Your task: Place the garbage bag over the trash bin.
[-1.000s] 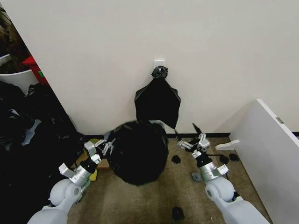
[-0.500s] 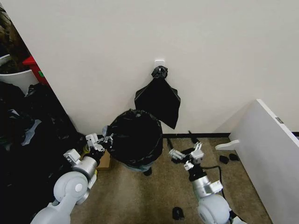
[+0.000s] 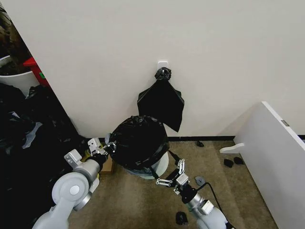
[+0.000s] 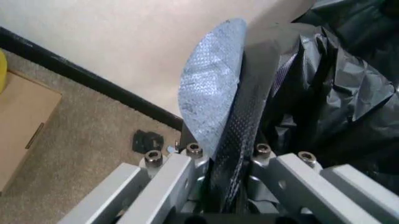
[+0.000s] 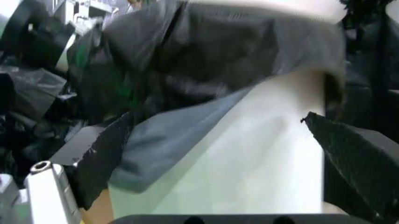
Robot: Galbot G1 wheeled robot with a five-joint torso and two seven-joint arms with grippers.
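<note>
The garbage bag (image 3: 138, 140), glossy black, is draped over the top of the trash bin (image 3: 161, 167), whose cream-white wall shows below the bag's hem on the right. My left gripper (image 3: 108, 146) is at the bag's left side, shut on a fold of the film. In the left wrist view its fingers (image 4: 209, 93) stand pressed together against the crumpled garbage bag (image 4: 337, 93). My right gripper (image 3: 171, 174) is open, low beside the bin's front right. In the right wrist view its fingers (image 5: 100, 154) stand wide apart, with the trash bin (image 5: 262, 163) and the garbage bag (image 5: 206, 60) hem before them.
A flat black knotted bundle (image 3: 162, 102) hangs from a wall hook right behind the bin. A big heap of black plastic (image 3: 28, 143) is at the left. A white panel (image 3: 276, 157) stands at the right. A cardboard box (image 3: 107, 165) and small black scraps (image 3: 181, 218) lie on the carpet.
The bag, held ballooned by the left gripper, has come down over the bin. The right gripper stayed open and moved down and back toward me; the left arm pulled in, still gripping.
</note>
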